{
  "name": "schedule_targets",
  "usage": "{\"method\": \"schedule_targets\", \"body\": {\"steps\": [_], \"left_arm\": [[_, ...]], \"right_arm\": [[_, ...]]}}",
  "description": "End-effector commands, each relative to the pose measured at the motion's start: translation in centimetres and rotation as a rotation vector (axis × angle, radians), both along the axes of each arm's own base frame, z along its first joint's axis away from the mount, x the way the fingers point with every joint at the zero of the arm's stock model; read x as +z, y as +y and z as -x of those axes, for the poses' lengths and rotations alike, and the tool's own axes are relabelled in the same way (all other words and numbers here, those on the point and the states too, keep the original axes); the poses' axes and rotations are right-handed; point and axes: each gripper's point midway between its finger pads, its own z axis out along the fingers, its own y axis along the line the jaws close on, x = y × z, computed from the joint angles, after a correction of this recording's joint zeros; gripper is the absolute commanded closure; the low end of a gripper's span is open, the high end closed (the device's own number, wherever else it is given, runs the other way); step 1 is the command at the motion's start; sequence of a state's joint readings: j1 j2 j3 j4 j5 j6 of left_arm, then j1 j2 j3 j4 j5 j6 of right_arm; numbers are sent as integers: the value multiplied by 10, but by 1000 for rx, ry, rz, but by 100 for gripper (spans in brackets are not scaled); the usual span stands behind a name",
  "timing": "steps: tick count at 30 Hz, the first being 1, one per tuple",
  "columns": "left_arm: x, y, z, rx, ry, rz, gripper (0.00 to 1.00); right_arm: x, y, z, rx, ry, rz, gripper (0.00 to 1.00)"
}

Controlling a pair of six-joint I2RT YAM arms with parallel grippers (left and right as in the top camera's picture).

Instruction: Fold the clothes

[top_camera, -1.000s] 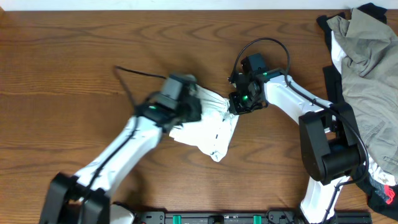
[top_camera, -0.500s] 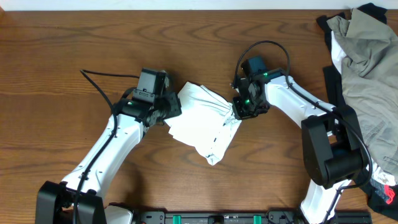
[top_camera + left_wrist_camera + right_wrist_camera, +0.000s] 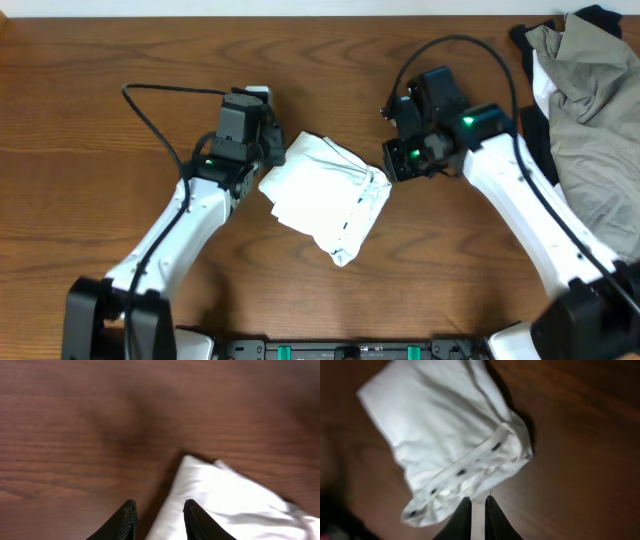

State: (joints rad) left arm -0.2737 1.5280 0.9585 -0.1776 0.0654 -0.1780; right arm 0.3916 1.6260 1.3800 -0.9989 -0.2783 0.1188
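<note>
The clothes, a white T-shirt [image 3: 325, 195], lie in a crumpled, roughly folded bundle on the wooden table, with small black print marks along one edge [image 3: 462, 472]. My left gripper [image 3: 272, 160] sits at the bundle's left corner. In the left wrist view it [image 3: 159, 509] is open, with the shirt's [image 3: 225, 495] edge below its right finger and nothing gripped. My right gripper [image 3: 392, 165] hovers just right of the bundle. In the right wrist view it [image 3: 478, 505] is shut and empty, a little short of the shirt [image 3: 440, 425].
A heap of an olive-grey garment [image 3: 590, 110] over a black garment [image 3: 535, 130] lies at the table's right edge, beside my right arm. The left arm's black cable [image 3: 160, 95] loops over the table behind it. Bare wood [image 3: 330, 60] surrounds the bundle.
Both grippers moved away from the shirt. The left one opened and drew back to the left, and the right one pulled away to the right. The bundle settled flat.
</note>
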Motion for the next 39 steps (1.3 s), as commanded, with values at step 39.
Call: {"method": "schedule_targets", "body": {"steps": [39], "left_arm": [[-122, 4, 146, -82, 683, 36, 78]], "right_arm": [[-127, 44, -62, 50, -149, 222, 60]]}}
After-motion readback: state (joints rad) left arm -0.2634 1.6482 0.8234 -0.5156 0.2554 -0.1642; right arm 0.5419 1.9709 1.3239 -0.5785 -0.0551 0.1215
